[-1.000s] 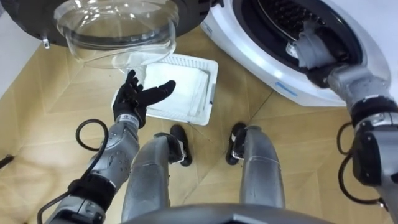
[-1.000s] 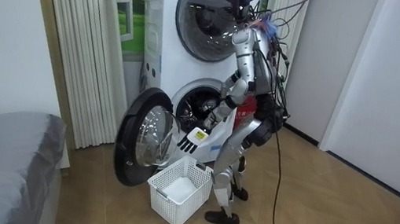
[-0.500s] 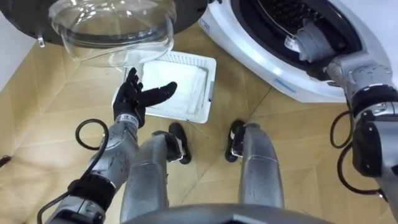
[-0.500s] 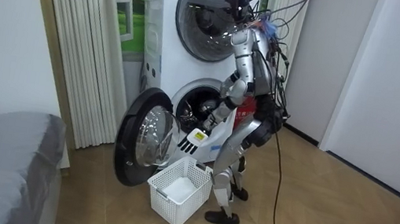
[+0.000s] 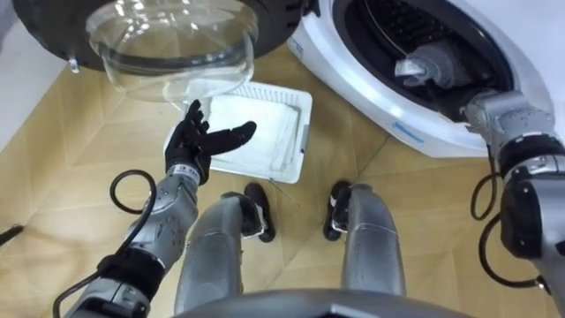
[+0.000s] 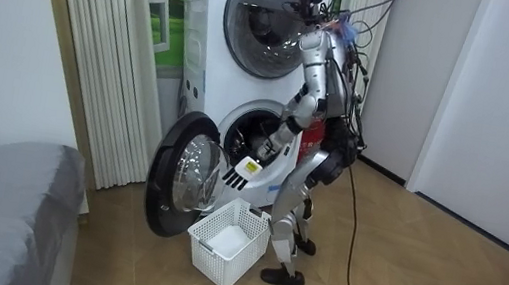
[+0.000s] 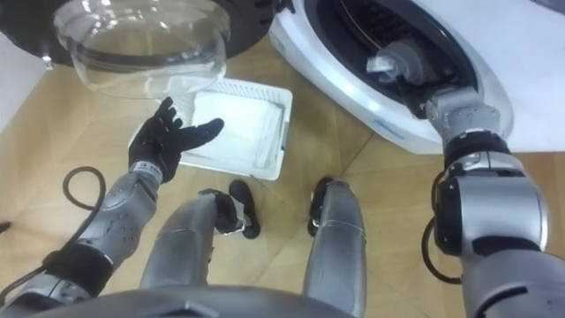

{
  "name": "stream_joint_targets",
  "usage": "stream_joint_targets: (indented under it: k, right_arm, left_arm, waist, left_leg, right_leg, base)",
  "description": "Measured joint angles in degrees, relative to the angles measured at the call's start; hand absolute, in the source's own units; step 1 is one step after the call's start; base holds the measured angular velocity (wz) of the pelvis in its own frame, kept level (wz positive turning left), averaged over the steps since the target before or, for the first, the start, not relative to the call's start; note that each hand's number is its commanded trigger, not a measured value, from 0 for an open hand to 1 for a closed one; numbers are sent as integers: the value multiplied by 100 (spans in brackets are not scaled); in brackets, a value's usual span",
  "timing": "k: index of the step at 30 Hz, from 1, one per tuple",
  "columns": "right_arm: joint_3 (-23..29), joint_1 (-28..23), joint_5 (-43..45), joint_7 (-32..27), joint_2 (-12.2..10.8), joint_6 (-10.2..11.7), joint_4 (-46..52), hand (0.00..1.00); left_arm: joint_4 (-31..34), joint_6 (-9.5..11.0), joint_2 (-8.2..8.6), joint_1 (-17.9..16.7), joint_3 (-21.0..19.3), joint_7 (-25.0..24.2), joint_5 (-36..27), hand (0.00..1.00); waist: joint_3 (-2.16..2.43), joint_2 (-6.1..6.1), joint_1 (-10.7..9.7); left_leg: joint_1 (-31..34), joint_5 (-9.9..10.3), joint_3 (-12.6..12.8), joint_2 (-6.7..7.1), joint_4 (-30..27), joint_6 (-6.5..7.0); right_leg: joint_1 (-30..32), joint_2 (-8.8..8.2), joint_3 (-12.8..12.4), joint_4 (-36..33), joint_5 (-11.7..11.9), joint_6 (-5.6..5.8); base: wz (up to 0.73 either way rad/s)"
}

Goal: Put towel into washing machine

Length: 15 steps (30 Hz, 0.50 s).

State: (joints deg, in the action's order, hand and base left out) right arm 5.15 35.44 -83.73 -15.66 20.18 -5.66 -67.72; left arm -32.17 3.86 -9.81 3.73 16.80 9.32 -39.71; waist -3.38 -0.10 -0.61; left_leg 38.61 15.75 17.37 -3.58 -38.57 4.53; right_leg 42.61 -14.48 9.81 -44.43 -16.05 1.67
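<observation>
The left hand is held with fingers open and straight, and the white bottom of the empty basket is seen just beneath them. The right hand is placed inside the washer; whether its fingers are closed cannot be told. If cloth is released near the rim, it may be dropped to the floor, and the door above the left fingers could be struck.

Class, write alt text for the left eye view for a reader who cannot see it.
The robot's right hand, amid grey cloth, reaches into the washing machine's open drum. Its open left hand hovers over a white basket on the wooden floor, below the machine's glass door.
</observation>
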Motion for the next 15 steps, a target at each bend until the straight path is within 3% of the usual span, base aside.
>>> stream_joint_targets:
  k: [3,10,15]
  right_arm:
    - [76,-199,-2,207,0,108,0,0]
    - [133,-796,-112,534,-8,263,-88,0]
    - [132,-1312,-115,758,-86,397,-89,0]
  left_arm:
    - [-236,-8,2,42,-104,-19,0,0]
    - [-761,-16,3,16,-310,-169,135,0]
    - [-909,-16,-5,-123,-477,-269,176,0]
  waist:
    - [21,104,63]
    - [36,136,261]
    - [91,214,274]
  left_leg:
    - [-183,-9,-17,4,161,-14]
    - [-862,-46,-46,45,585,-73]
    - [-1318,-102,-216,34,966,-158]
  right_leg:
    - [-227,45,42,207,34,34]
    - [-972,115,176,685,68,101]
    - [-1648,244,447,1267,175,147]
  base:
    - [-1]
    - [0]
    - [13]
